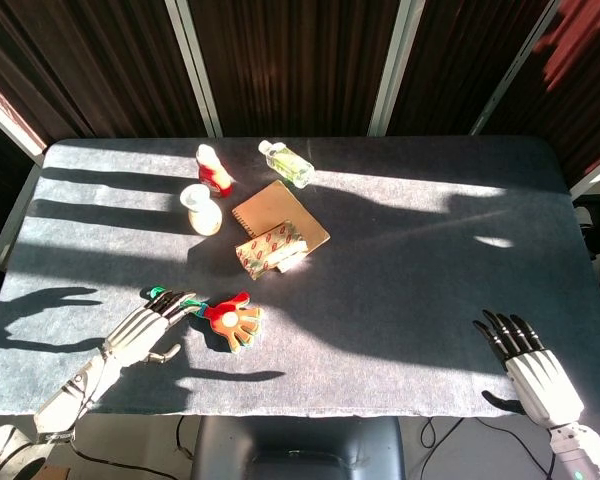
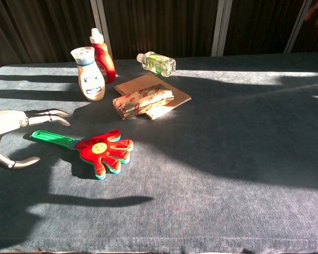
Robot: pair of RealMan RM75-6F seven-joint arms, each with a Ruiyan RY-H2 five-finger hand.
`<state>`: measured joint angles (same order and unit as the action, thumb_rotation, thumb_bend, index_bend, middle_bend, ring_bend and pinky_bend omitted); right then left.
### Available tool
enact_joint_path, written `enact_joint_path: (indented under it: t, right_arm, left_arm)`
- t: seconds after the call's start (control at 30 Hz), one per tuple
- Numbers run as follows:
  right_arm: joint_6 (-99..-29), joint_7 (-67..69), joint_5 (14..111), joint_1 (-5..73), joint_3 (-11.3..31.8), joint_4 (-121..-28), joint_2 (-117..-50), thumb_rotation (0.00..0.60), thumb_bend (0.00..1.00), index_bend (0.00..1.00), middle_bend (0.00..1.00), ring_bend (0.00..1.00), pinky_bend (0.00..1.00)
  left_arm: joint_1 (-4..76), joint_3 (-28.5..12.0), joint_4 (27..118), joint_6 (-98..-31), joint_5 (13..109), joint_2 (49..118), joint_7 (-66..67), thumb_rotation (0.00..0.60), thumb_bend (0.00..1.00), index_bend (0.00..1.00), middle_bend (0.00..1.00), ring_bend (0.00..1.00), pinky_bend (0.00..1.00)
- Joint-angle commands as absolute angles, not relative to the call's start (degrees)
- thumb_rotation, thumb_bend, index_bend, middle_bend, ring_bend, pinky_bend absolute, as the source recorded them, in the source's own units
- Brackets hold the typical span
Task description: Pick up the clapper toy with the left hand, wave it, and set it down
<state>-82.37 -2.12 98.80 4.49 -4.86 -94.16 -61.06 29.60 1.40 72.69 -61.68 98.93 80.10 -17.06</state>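
Note:
The clapper toy (image 1: 218, 314) (image 2: 93, 148) lies flat on the dark grey table (image 1: 400, 300), a green handle pointing left and a red-orange hand-shaped paddle to the right. My left hand (image 1: 145, 331) (image 2: 13, 132) hovers over the handle's left end with fingers spread and thumb apart, holding nothing. Whether it touches the handle I cannot tell. My right hand (image 1: 530, 366) hovers open at the table's front right corner, far from the toy; the chest view does not show it.
Behind the toy stand a cream bottle (image 2: 90, 74) and a red bottle (image 2: 102, 55). A brown notebook (image 2: 158, 94) with a patterned packet (image 2: 140, 101) on it and a clear bottle on its side (image 2: 157, 63) sit to their right. Sunlight streaks the table.

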Motion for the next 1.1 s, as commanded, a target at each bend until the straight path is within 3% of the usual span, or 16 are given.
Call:
enact_joint_path:
  t: [0.03,0.37,0.73,1.1]
  right_arm:
    - [-82.30,-1.87,98.66,4.57,-4.86,-94.28,-60.88,0.600,0.14,0.00,0.00,0.00,0.00]
    - [-82.50,-0.95,98.44,4.61,-4.86,-94.49,-60.30,0.600,0.14,0.00,0.00,0.00,0.00]
    - [-82.40,-1.02,98.08,4.60,-4.86,-94.90,-60.06,0.600,0.14,0.00,0.00,0.00,0.00]
    - [-82.46,-1.14,97.70,4.54,-4.72,-95.08,-59.96,0.600,0.14,0.00,0.00,0.00,0.00]
  left_arm:
    - [31.68,-0.02,68.24,-59.05,96.85,84.40,-13.88,0.600,0.41,0.17,0.00,0.00,0.00]
    - [34.61,-0.56,61.29,-54.42,92.84,88.81,-13.65,0.600,0.40,0.20,0.00,0.00,0.00]
    - [35.59,0.61,59.71,-53.33,91.36,89.31,-16.14,0.600,0.40,0.35,0.00,0.00,0.00]
    - [36.54,1.56,59.77,-53.88,91.54,90.00,-17.75,0.600,0.41,0.34,0.00,0.00,0.00]
